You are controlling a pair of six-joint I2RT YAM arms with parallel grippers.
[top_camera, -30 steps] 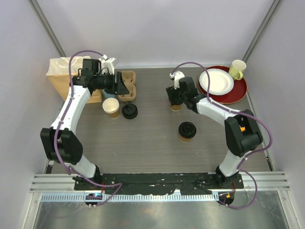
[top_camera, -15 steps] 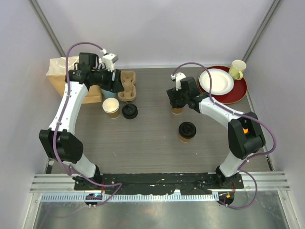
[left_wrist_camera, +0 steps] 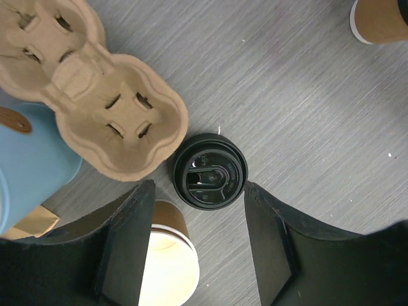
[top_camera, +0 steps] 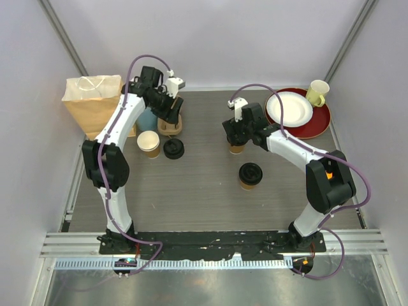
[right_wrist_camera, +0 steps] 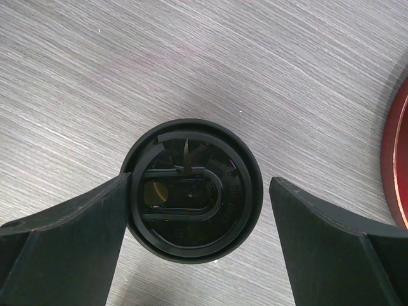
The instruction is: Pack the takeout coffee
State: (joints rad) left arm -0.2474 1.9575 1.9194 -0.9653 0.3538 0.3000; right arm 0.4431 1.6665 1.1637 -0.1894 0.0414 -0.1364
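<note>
One takeout coffee (top_camera: 236, 148), a brown paper cup with a black lid (right_wrist_camera: 191, 197), stands between the fingers of my right gripper (right_wrist_camera: 201, 191) (top_camera: 237, 132). That gripper is open: the left finger meets the lid's rim and the right finger stands off it. The other lidded takeout coffee (top_camera: 250, 174) stands nearer the arms. My left gripper (left_wrist_camera: 197, 248) (top_camera: 169, 109) hangs open and holds nothing, high over a loose black lid (left_wrist_camera: 210, 178) and an uncovered brown cup (left_wrist_camera: 162, 268) (top_camera: 149, 143).
A cardboard cup carrier (left_wrist_camera: 95, 95) (top_camera: 169, 116) lies at the back left beside a light-blue cup (left_wrist_camera: 25, 166). The brown paper bag (top_camera: 92, 105) stands at the far left. A white plate (top_camera: 290, 108) on a red plate (top_camera: 320, 124) and a yellow mug (top_camera: 317, 92) sit at the back right.
My left arm has swung away from the paper bag, lowering its gripper. The right gripper's jaws have spread wider around the lidded cup.
</note>
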